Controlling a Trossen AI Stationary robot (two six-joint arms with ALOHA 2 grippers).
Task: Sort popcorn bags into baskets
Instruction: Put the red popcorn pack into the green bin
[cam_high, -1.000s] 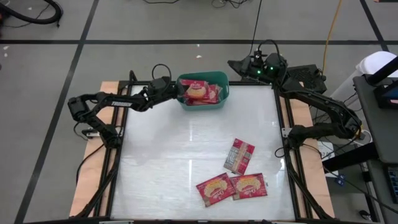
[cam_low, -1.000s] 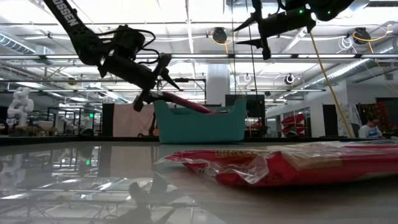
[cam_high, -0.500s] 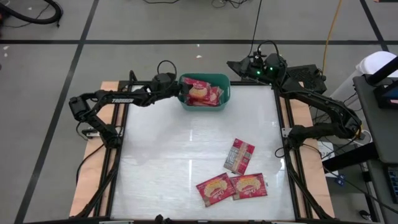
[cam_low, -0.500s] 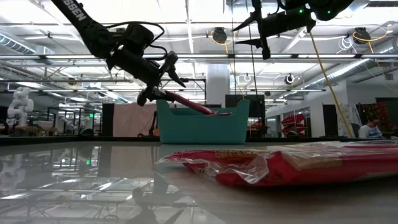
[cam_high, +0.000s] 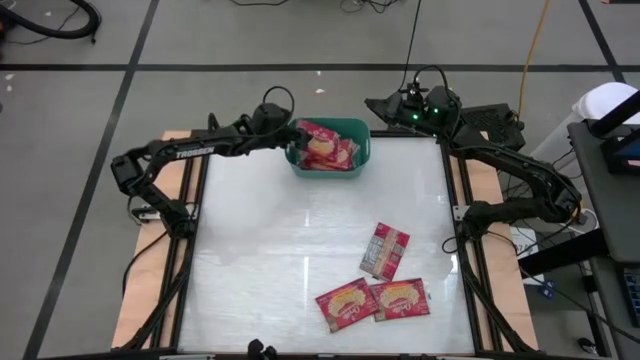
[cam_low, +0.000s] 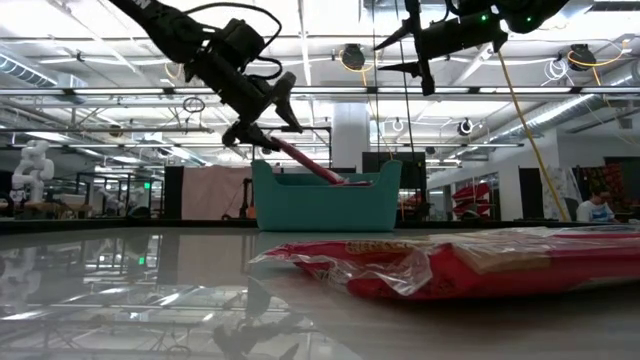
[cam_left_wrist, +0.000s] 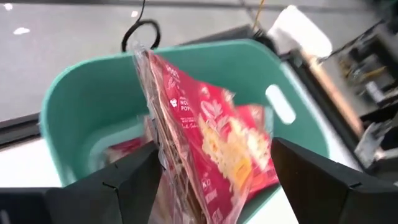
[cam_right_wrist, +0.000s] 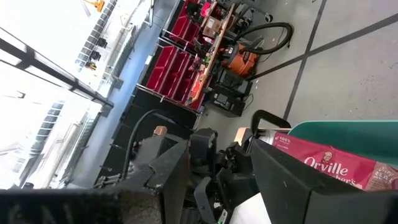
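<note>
The table (cam_high: 270, 250) has a pale, glossy top framed by dark rails, with wooden boards along both sides. At its far edge, near the middle, stands the teal basket (cam_high: 358, 160), resting directly on the surface. Three popcorn bags lie flat toward the near right part of the top: one with its white printed panel up (cam_high: 385, 250), and just nearer, two lying side by side with the popcorn picture up (cam_high: 346, 303) (cam_high: 401, 298), their edges touching or slightly overlapping.
</note>
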